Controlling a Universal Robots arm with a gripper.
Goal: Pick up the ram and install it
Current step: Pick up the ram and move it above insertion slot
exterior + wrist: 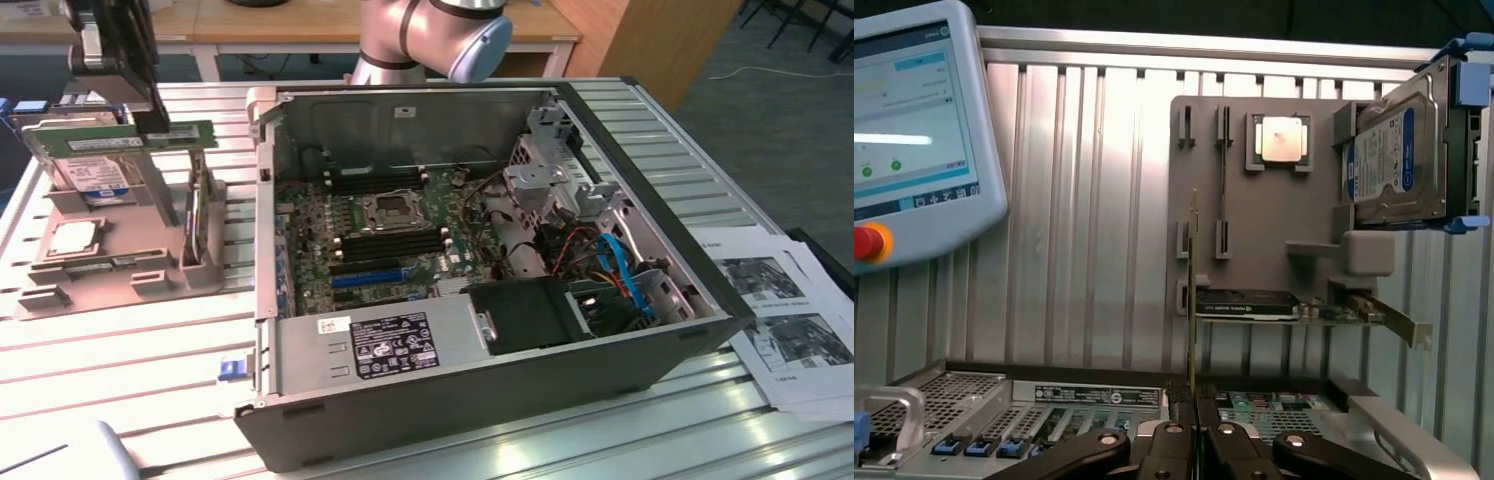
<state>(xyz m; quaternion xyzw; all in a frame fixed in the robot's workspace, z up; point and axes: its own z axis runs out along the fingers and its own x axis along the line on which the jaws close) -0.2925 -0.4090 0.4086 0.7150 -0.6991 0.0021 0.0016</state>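
Ribbed metal table (pixel 134 360); hand (pixel 150 125) clamped on ram (pixel 80 138) (edge-on in wrist view) above grey fixture (pixel 67 285).

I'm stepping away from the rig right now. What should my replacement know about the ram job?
Gripper: fingers shut on the ram.
Ram: held in the air over the gray parts holder, at the exterior view's left of the open computer case.
Done: pick-up.
Left: installation; the ram is not yet on the motherboard.
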